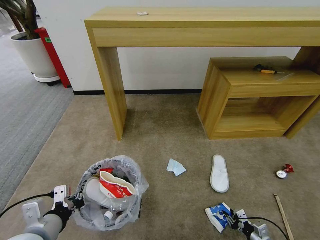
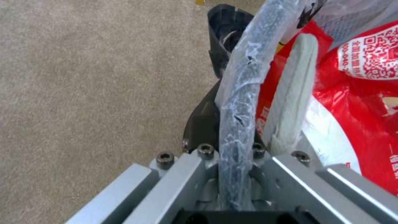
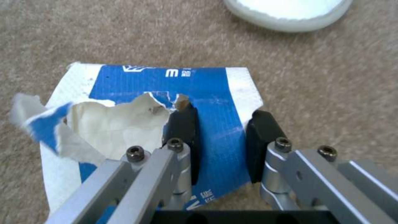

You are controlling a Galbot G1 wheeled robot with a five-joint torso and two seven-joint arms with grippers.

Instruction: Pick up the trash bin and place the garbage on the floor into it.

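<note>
The trash bin [image 1: 110, 195] stands on the beige floor [image 1: 160, 140] at the lower left, its clear bag holding a red packet [image 1: 115, 188], a white slipper [image 2: 292, 93] and a bottle. My left gripper [image 1: 75, 201] is shut on the bin's bag-covered rim [image 2: 238, 102], one black finger [image 2: 222, 46] outside the wall. My right gripper [image 1: 230, 216] is low over a torn, flattened blue paper cup [image 3: 207, 87]. It has closed, and its black pads [image 3: 182, 133] straddle a strip of the cup. Other garbage lies around: a white slipper [image 1: 219, 173], a pale blue tissue [image 1: 175, 166], a crushed red can [image 1: 284, 171] and a wooden stick [image 1: 283, 216].
A long wooden table [image 1: 200, 20] stands against the wall, its leg [image 1: 111, 90] ahead of the bin. A low wooden stool [image 1: 253, 96] with a screwdriver on it sits at the right. A white plant pot [image 1: 33, 56] stands on grey carpet at far left.
</note>
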